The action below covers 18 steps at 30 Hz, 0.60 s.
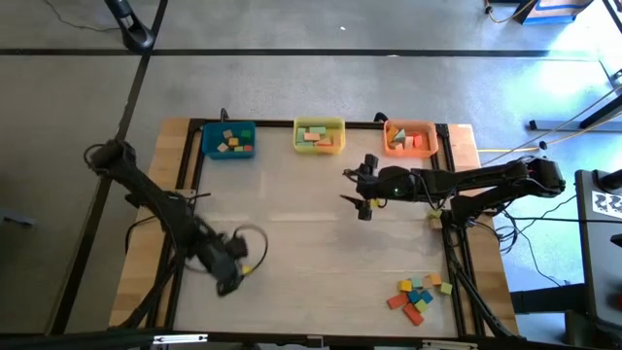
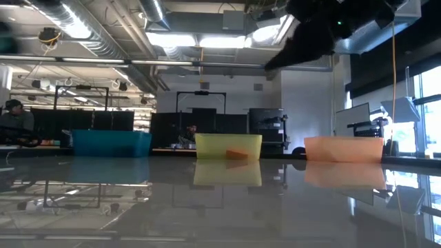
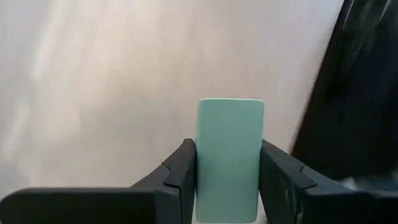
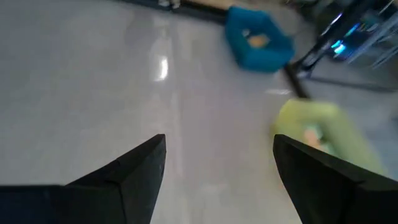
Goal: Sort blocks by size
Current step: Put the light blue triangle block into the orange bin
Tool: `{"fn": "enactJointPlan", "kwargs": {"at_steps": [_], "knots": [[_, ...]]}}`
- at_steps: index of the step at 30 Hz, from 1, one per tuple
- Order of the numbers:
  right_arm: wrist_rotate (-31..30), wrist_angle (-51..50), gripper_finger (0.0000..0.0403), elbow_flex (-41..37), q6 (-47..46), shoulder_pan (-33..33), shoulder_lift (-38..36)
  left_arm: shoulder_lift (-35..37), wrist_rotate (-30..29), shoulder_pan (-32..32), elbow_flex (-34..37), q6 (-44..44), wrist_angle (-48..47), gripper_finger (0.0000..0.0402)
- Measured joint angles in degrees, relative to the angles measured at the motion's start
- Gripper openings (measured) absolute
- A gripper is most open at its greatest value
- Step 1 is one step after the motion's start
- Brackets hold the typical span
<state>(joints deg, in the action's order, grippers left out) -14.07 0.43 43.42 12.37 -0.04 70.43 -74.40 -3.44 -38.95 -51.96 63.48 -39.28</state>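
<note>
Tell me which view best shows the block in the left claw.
The left wrist view: the pale teal block is at the lower middle of the frame, clamped between the left claw fingers. The high view shows only the claw, blurred. The low and right wrist views miss the block.

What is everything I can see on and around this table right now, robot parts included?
Blue plastic bin: one, far edge of the table, toward the left arm's side, small blocks inside.
Yellow plastic bin: one, far edge, middle, small blocks inside.
Orange plastic bin: one, far edge, toward the right arm's side, small blocks inside.
Loose pile of small blocks: several, orange, teal, yellow and red, near corner on the right arm's side.
Pale teal rectangular block: one, clamped between the left gripper's fingers.
Wooden table: one, light surface, dark frame.
People: two, in the room beyond the table.
Left gripper: one, dark, shut on the teal block, near side of the table.
Right gripper: one, dark, open and empty, hovering below the yellow bin.
</note>
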Motion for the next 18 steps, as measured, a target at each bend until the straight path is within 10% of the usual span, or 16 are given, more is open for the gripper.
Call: {"fn": "enactJointPlan", "kwargs": {"at_steps": [7,18], "knots": [[-1.4,9.2,0.0296,0.0,15.1,-5.7,0.0,8.3,-11.6,17.4,0.0,-24.3,7.7,0.0117],[6.4,22.6,0.0296,0.1,20.9,-6.1,-0.5,9.1,-7.0,36.5,0.0,-55.4,36.8,0.0118]]}}
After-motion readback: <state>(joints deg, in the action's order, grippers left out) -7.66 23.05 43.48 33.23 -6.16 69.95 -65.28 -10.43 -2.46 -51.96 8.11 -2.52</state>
